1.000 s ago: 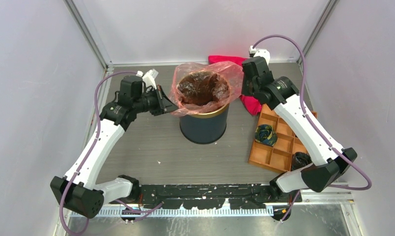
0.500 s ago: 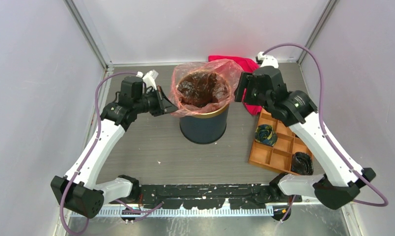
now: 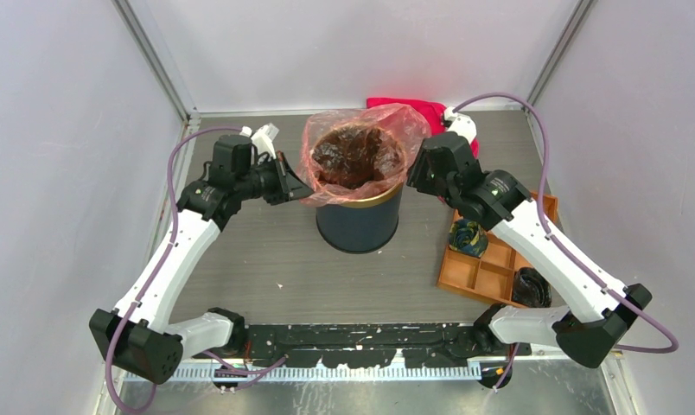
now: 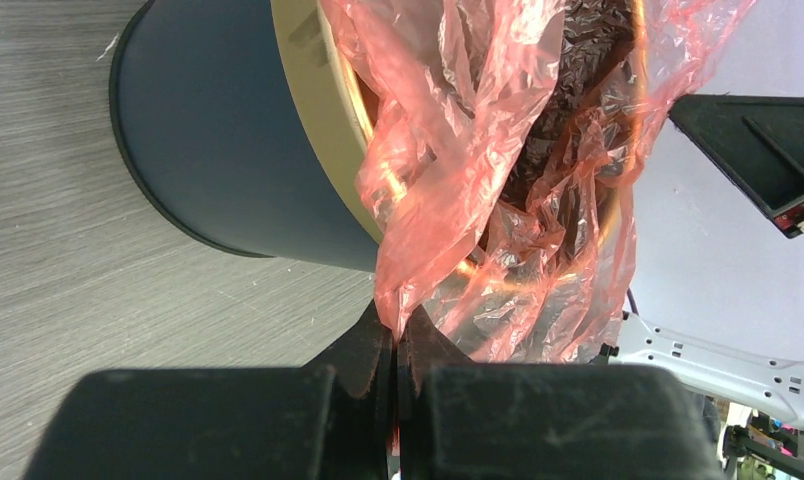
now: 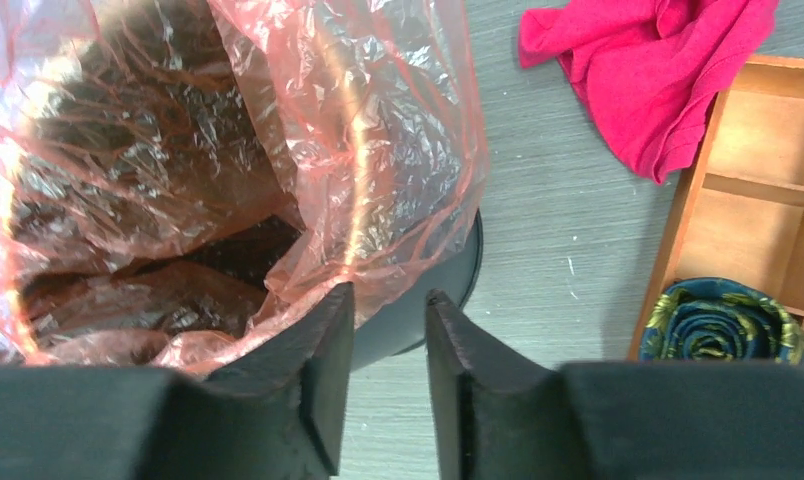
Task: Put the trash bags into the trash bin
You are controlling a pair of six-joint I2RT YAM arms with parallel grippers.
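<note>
At the trash bin's [image 3: 359, 223] left rim, my left gripper [image 4: 395, 335] clamps the trash bag [image 3: 354, 154], already mostly inside. My right gripper [image 5: 389, 305] gapes empty; tucking remains.

The grey table [image 3: 266, 251] carries three things — trash bin [image 3: 359, 222], magenta cloth [image 3: 413, 105], orange tray [image 3: 478, 277].

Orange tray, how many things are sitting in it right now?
2: a blue-and-yellow patterned bundle in a left-side compartment of the tray, and a black object in a near-right compartment. The right arm covers part of it, so more may be hidden.
</note>
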